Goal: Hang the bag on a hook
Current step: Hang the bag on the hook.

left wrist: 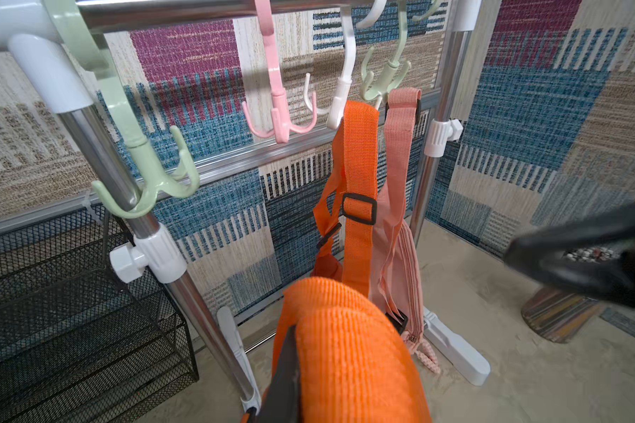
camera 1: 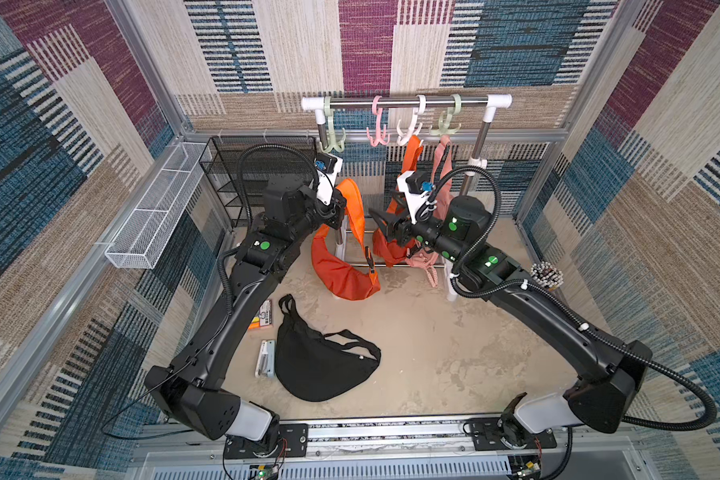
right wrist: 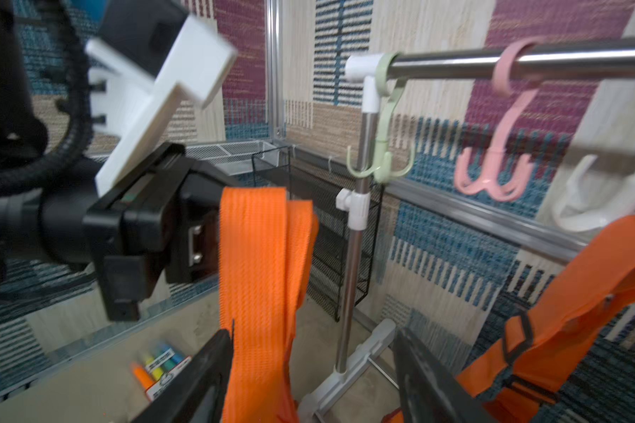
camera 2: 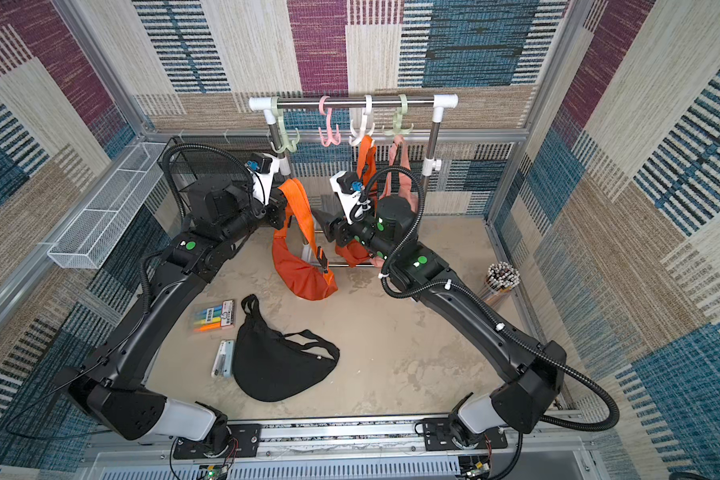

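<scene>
An orange bag (camera 1: pixel 346 274) hangs by its wide strap (right wrist: pixel 253 256) from my left gripper (camera 1: pixel 337 210), which is shut on the strap in front of the rack. In the left wrist view the strap (left wrist: pixel 345 348) drapes over the left gripper (left wrist: pixel 308 366) and hides one finger. My right gripper (right wrist: pixel 312 366) is open, and the strap hangs just inside one of its fingers (right wrist: pixel 206 370). Both top views show the right gripper (camera 2: pixel 323 220) close beside the strap. On the rail (camera 1: pixel 412 101) a green hook (left wrist: pixel 151 175) and a pink hook (left wrist: pixel 279 121) hang bare.
A second orange bag (left wrist: pixel 360 164) hangs on the white hook and a pink bag (left wrist: pixel 396 146) on the far green hook. On the floor lie a black bag (camera 1: pixel 321 361), a highlighter pack (camera 2: pixel 215 316) and a small white box (camera 2: pixel 223 359). A black mesh shelf (camera 1: pixel 242 166) stands at the left and a pencil cup (camera 1: pixel 545 276) at the right.
</scene>
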{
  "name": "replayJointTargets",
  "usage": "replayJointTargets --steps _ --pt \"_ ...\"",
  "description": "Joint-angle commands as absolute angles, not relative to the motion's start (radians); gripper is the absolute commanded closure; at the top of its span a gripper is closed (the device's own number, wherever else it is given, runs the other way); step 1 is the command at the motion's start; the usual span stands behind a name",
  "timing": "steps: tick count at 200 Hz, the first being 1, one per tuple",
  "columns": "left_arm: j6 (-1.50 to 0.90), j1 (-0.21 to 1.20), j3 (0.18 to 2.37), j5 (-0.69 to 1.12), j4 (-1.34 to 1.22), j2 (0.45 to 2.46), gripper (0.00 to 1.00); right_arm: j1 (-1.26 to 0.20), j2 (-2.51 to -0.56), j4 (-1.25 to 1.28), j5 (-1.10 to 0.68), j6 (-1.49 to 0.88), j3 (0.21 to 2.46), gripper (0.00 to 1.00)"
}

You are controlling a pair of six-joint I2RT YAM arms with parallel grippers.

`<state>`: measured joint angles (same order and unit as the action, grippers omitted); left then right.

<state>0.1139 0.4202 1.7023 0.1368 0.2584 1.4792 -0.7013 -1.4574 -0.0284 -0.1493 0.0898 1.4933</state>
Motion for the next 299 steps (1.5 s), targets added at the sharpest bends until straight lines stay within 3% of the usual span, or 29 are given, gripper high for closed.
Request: replayJointTargets --steps 1,43,51,61,73,99,140,205,299 --pt "0.139 0.426 1.728 0.139 0.251 1.489 1.0 -0.73 -1.467 -0.015 -0.183 0.039 1.46 0.28" --pt "0.132 0.428 1.731 0.16 0.233 1.491 1.0 -0.736 -1.574 0.037 -0.123 -0.036 1.464 0.32" --pt "0.13 0.427 1.732 0.167 0.228 1.492 1.0 -0.736 -1.598 0.043 -0.088 -0.037 1.482 0.4" --pt "0.132 0.428 1.743 0.169 0.227 1.496 1.0 -0.736 -1.628 0.037 -0.034 -0.041 1.511 0.64" --pt "0.138 0.427 1.762 0.166 0.232 1.505 1.0 -0.736 -1.656 0.038 0.026 -0.026 1.54 0.8" --pt "0.16 0.428 1.849 0.157 0.263 1.556 1.0 -0.733 -1.7 0.032 0.124 0.002 1.617 0.96" --pt "0.19 0.427 2.099 0.103 0.389 1.702 1.0 -0.703 -1.745 0.042 0.266 0.032 1.755 1.0" --pt "0.187 0.431 2.684 0.06 0.595 2.024 1.0 -0.615 -1.897 -0.018 0.34 0.058 2.046 1.0" --pt "0.22 0.466 2.754 -0.186 0.477 2.157 1.0 -0.562 -2.269 -0.205 0.473 0.147 2.656 1.0"
